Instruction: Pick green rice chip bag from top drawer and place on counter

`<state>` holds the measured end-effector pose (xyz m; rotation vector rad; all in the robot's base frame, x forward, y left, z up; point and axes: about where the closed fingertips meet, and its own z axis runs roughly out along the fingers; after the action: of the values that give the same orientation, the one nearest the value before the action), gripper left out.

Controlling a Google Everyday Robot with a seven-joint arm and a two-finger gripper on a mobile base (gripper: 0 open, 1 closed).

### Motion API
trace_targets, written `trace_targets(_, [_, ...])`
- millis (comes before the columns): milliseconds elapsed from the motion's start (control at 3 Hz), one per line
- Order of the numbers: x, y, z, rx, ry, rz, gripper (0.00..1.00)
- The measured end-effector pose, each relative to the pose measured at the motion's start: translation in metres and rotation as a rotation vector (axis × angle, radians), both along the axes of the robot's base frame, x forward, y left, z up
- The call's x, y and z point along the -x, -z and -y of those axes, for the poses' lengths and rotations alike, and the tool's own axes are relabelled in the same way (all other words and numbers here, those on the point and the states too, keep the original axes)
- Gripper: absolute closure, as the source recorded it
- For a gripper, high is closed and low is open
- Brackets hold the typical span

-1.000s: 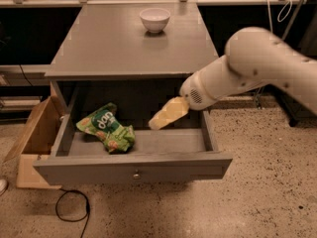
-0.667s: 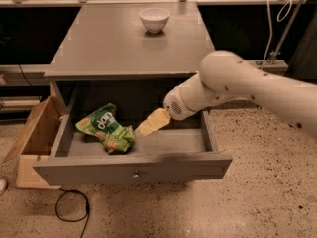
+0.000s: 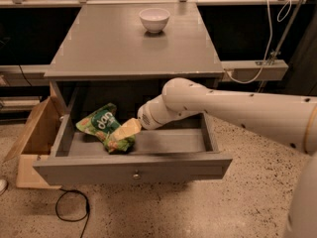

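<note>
The green rice chip bag (image 3: 101,127) lies crumpled in the left half of the open top drawer (image 3: 133,166). The grey counter (image 3: 114,46) is above it. My gripper (image 3: 121,131) reaches into the drawer from the right on a white arm (image 3: 223,108). Its tan fingers (image 3: 126,129) are still moving, open, over the bag's right side, just above the bag's lower fold.
A white bowl (image 3: 154,20) stands at the back middle of the counter. A tan cardboard box (image 3: 34,133) sits on the floor left of the drawer. A black cable (image 3: 74,212) loops on the speckled floor below. A rail with a white cable (image 3: 257,68) is at the right.
My gripper has moved left across the drawer, from its right half to the bag's right side. The bag has not visibly moved.
</note>
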<state>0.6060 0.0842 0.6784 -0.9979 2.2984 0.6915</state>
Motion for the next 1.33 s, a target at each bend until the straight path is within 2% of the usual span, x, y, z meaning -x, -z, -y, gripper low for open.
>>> trace_targets(333, [-0.014, 0.019, -0.020, -0.008, 0.038, -0.012, 0.00])
trace_targets(667, [-0.023, 0.029, -0.039, -0.021, 0.050, -0.029, 0.00])
trace_targets(1000, [-0.025, 0.039, -0.060, -0.030, 0.045, -0.059, 0.23])
trace_targets(1333, [-0.026, 0.043, -0.068, -0.036, 0.045, -0.072, 0.46])
